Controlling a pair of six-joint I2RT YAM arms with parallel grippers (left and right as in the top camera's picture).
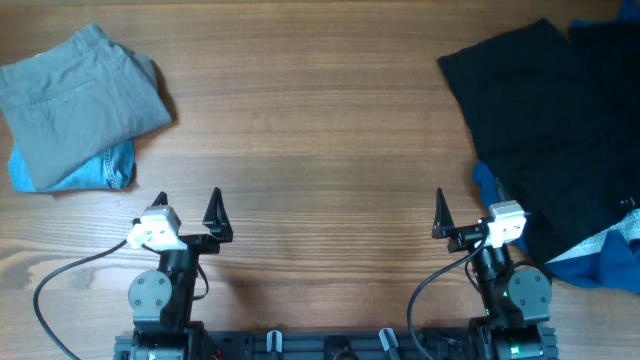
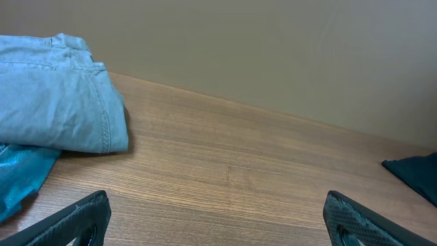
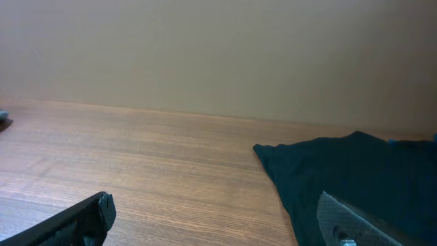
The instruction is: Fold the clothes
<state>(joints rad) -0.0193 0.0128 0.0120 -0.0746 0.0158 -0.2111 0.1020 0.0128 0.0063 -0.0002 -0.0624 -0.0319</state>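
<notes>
The grey shorts [image 1: 80, 100] lie folded at the table's far left, on top of a light-blue denim garment [image 1: 95, 172]. In the left wrist view the grey shorts [image 2: 58, 96] sit at the upper left, the denim [image 2: 20, 179] under them. My left gripper [image 1: 187, 205] is open and empty near the table's front, well short of the shorts; its fingers [image 2: 215, 219] frame bare wood. My right gripper [image 1: 465, 208] is open and empty at the front right, beside a black garment.
A big black garment [image 1: 560, 120] covers the right side of the table, also in the right wrist view [image 3: 355, 181]. Blue cloth [image 1: 600, 265] lies under it at the right edge. A wall stands behind the table.
</notes>
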